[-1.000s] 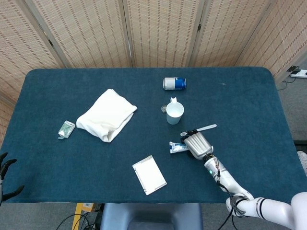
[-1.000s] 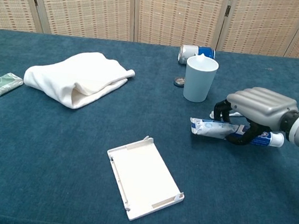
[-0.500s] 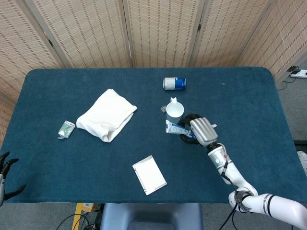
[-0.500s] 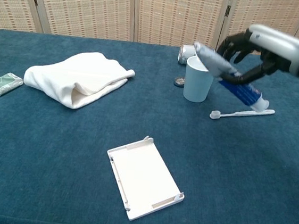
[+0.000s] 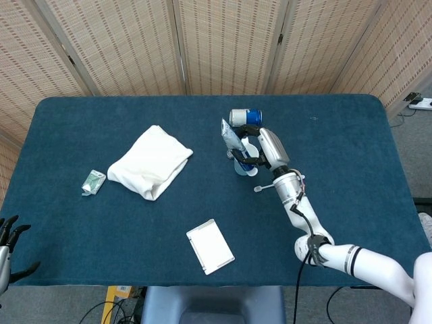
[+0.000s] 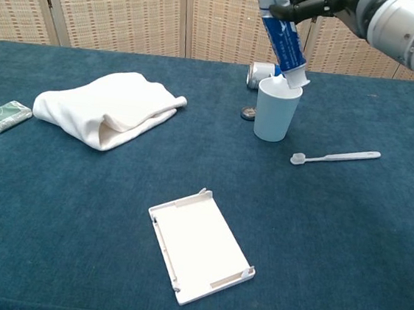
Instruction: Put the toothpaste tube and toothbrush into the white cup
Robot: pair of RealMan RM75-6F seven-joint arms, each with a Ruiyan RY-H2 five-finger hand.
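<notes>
A dark blue cloth-covered bench fills both views, with woven screens behind it. The right hand is raised above the far middle of the bench, its fingers wrapped around the upper part of the toothpaste tube. The tube hangs steeply tilted, cap end down, with the cap at the rim of the white cup; whether the cap touches the rim or is already inside cannot be told. The cup stands upright on the cloth. The toothbrush lies flat on the bench just to the right of the cup, apart from it, bristle end toward the cup. Behind the cup a blue and silver can lies on its side, and a small round object sits just beside the cup's base. A folded white towel lies to the left, a small green packet near the left edge, and a flat white tray toward the front. The left hand shows at the lower left corner of the head view, off the bench, fingers spread and holding nothing.
</notes>
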